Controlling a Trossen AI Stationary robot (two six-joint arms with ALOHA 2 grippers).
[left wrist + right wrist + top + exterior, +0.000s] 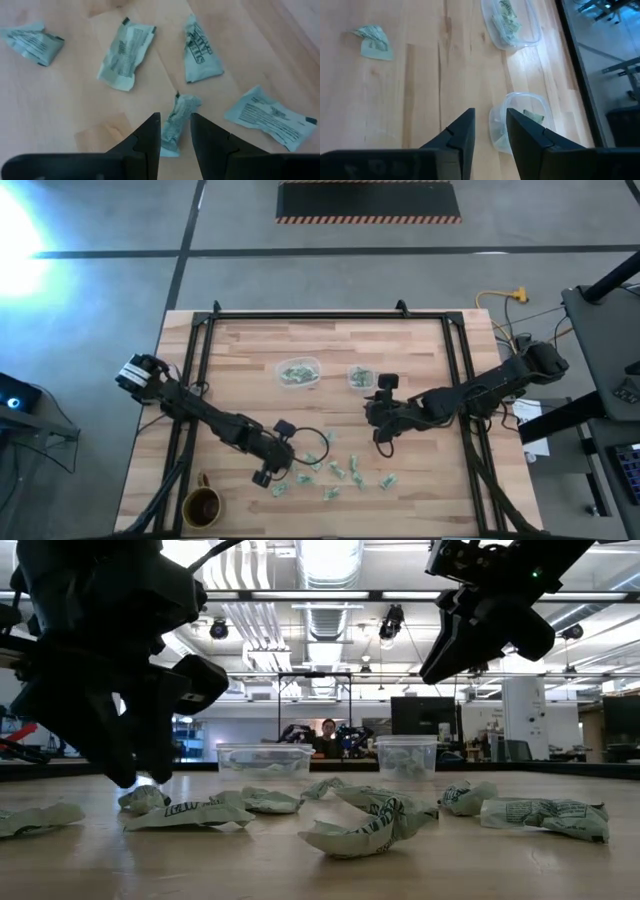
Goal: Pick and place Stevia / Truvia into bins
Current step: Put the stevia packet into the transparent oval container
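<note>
Packets (340, 473): scattered along the table's (240, 370) front edge; a few in both bins (298, 372) near the middle. Left gripper (175, 132): low over the scatter, fingers part open, straddling one crumpled packet (177, 122). Right gripper (490, 127): raised beside the small bin (520, 120), part open, nothing between the fingers.

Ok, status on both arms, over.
Left end effector open, straddling a packet. Right end effector open, empty, near the small bin. Nothing in the way.

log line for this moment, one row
left gripper: open around a packet on table | right gripper: open, empty, above square bin | wider bin: holds packets | loose packets: near table edge
</note>
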